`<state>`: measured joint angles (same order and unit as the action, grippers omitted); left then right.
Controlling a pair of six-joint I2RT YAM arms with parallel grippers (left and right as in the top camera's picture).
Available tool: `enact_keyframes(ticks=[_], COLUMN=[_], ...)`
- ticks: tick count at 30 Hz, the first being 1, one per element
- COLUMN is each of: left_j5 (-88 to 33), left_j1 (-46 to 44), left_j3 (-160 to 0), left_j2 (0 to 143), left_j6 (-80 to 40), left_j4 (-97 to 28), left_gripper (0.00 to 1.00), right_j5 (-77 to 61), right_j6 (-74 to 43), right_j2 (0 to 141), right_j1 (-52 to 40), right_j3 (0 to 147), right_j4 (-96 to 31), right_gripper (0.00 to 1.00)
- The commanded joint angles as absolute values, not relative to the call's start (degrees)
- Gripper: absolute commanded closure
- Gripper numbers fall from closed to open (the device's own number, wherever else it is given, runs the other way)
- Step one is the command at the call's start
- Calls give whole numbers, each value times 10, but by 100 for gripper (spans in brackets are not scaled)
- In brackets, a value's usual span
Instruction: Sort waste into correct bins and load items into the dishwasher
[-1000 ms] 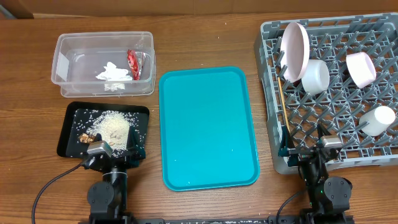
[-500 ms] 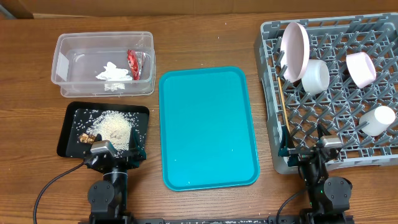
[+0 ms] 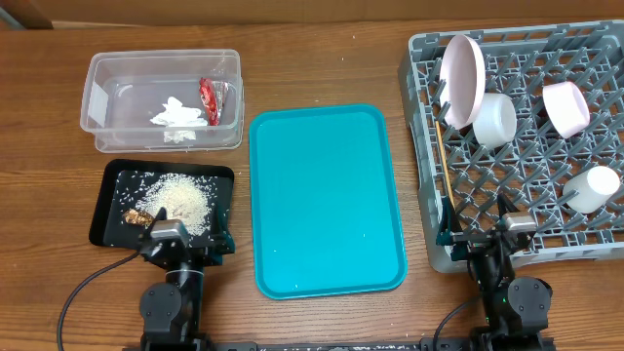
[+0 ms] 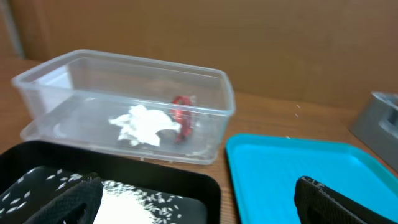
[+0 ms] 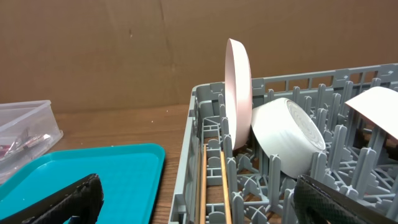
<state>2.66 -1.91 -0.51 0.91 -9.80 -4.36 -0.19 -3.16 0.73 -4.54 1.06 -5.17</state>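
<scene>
The clear tub point(image 3: 162, 98) holds a crumpled white napkin point(image 3: 178, 114) and a red wrapper point(image 3: 208, 100); both also show in the left wrist view, napkin point(image 4: 142, 123) and wrapper point(image 4: 182, 114). The black tray point(image 3: 117, 177) holds rice grains point(image 3: 182, 201) and a brown scrap point(image 3: 135, 215). The grey rack point(image 3: 434, 210) holds the white plate point(image 3: 462, 78), white bowl point(image 3: 494, 119), pink bowl point(image 3: 565, 106), white cup point(image 3: 593, 187) and chopsticks point(image 3: 446, 146). My left gripper point(image 3: 182, 239) is open and empty at the black tray's near edge. My right gripper point(image 3: 485, 231) is open and empty at the rack's near left corner.
A large teal tray point(image 3: 325, 198) lies between the black tray and the rack. A brown cardboard wall stands behind the table in both wrist views. In the right wrist view the chopsticks point(image 5: 212, 182) lie along the rack's left wall beside the upright plate point(image 5: 239, 93).
My left gripper has drifted slightly right. The right arm and all objects have not moved.
</scene>
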Motion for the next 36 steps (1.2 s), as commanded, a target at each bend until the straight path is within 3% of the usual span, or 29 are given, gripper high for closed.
enact_keyframes(ticks=[1, 10, 36], left_j5=[-25, -60, -54], left_j1=[-23, -23, -23], left_j3=[-3, -3, -3], left_j2=[2, 2, 2], left_j6=[-22, 35, 19], left_j4=[-43, -41, -40], left_gripper=[0, 0, 0], right_j5=[-5, -5, -5], right_j6=[-30, -30, -30], right_j2=[2, 2, 2], right_j1=[-44, -44, -44], right_j3=[4, 4, 4], right_j4=[-48, -48, -48], right_gripper=[0, 0, 0])
